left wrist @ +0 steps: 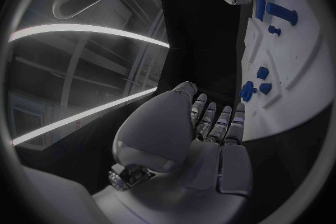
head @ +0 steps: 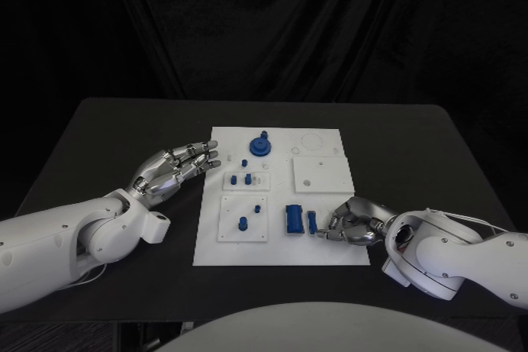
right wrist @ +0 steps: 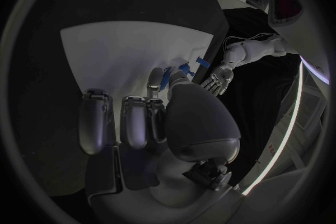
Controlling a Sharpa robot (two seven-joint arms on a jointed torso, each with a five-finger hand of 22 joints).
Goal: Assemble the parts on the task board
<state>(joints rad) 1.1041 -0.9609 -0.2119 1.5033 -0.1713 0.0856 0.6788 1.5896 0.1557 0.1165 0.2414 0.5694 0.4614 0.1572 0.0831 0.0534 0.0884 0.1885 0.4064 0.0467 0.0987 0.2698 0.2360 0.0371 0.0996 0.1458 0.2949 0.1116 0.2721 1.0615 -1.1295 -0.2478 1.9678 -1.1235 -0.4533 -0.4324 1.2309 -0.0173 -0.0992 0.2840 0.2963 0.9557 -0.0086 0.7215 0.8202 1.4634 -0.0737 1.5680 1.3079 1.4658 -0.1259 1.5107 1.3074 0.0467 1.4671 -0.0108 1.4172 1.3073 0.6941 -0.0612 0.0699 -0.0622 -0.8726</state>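
Task board (head: 321, 245) white, apparently unlabelled, blue parts (head: 295, 219).

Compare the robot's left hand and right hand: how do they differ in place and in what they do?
The left hand lies beside the task board, at its left edge, with fingers stretched out and nothing in them; the right hand lies over the board's near right part with fingers curled. The left hand touches no part; the right hand's fingers hover well above the board. Whether it grips anything, I cannot tell. Both are silver.
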